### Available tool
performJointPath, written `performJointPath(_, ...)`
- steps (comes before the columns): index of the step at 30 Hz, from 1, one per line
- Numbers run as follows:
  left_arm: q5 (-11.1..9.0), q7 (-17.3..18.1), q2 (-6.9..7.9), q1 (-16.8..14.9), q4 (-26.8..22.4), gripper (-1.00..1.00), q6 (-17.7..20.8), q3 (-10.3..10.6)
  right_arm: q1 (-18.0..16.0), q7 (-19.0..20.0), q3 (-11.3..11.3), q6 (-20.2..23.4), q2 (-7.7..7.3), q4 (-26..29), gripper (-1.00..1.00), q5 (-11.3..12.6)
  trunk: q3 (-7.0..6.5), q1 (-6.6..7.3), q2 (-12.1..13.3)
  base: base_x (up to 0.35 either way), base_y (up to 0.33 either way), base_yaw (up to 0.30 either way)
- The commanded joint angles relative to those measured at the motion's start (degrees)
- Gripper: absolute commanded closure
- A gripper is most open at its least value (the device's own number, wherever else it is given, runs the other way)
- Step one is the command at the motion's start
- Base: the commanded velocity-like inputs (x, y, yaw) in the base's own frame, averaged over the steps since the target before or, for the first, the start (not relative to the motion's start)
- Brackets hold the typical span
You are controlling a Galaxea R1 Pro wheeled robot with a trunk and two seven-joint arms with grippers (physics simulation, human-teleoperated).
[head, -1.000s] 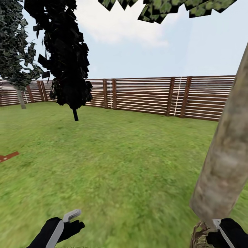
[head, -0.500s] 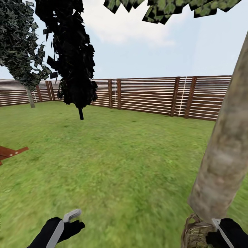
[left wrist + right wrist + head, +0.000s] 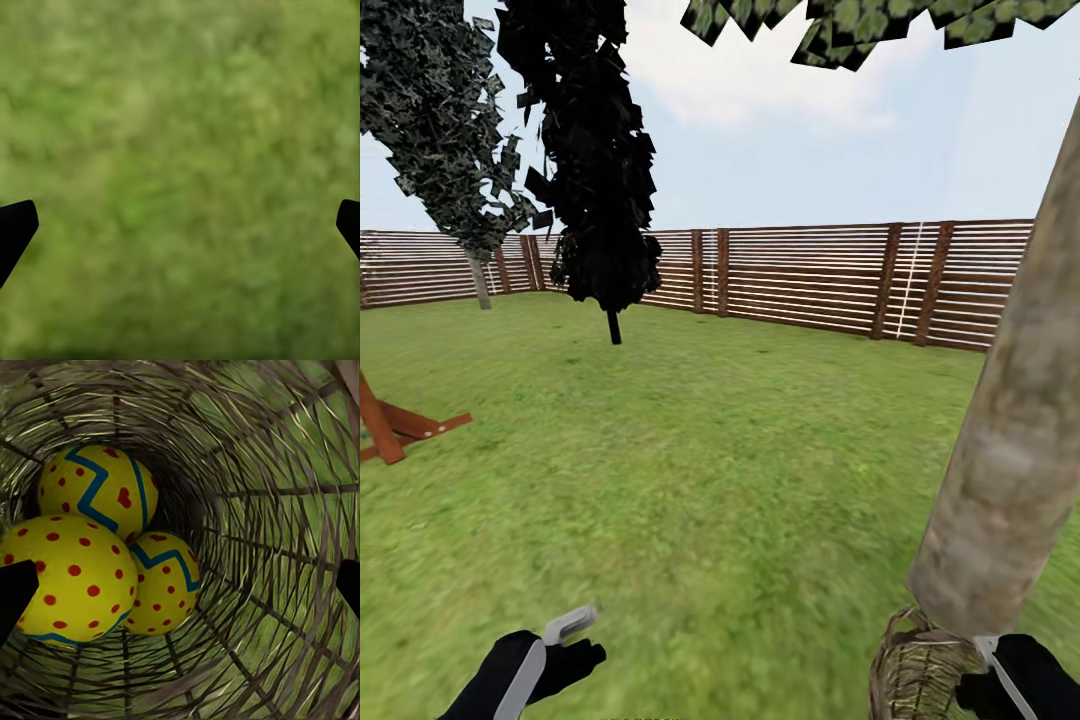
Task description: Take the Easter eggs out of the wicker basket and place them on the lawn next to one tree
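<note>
Currently all three Easter eggs (image 3: 105, 562) lie touching one another at the bottom of the wicker basket (image 3: 915, 670), which sits on the lawn (image 3: 700, 480) at the near right, against the tree (image 3: 1015, 450) trunk. Right gripper (image 3: 180, 585) released, fingers spread over the basket. Left gripper (image 3: 180, 225) released above grass.

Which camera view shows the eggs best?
The right wrist view: it looks into the basket, where all three eggs lie together, dots and zigzag bands clear. The head view gives the basket's rim beside the tree trunk; the left wrist view gives grass.
</note>
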State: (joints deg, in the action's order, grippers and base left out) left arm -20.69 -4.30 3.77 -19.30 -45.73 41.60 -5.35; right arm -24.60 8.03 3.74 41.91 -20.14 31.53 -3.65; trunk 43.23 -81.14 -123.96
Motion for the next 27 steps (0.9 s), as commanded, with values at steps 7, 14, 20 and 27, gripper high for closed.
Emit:
performJointPath(7, -0.6, -0.5, -0.07, 0.0, -0.1, -1.00, 0.3, 0.0, 0.0, 0.4, 0.2, 0.3, 0.01, 0.1, -1.00, -0.4, 0.06, 0.01, 0.0, -0.001, -0.001, 0.262)
performJointPath(14, -0.6, -0.5, -0.14, 0.0, 0.0, -1.00, 0.3, 0.1, 0.0, 0.4, 0.3, 0.3, 0.01, 0.1, -1.00, -0.3, 0.06, 0.01, 0.0, -0.096, -0.084, 0.096)
performJointPath(20, -0.5, -0.5, -0.73, 0.0, 0.0, -1.00, 0.2, 0.0, 0.0, 0.4, 0.3, 0.3, 0.01, 0.0, -1.00, -0.2, 0.06, 0.01, 0.0, -0.189, -0.148, 0.003)
performJointPath(27, -0.5, -0.5, -0.78, 0.0, 0.0, -1.00, 0.2, 0.0, 0.0, 0.4, 0.3, 0.3, -0.04, 0.0, -1.00, -0.3, 0.06, 0.01, 0.0, -0.018, -0.014, 0.000)
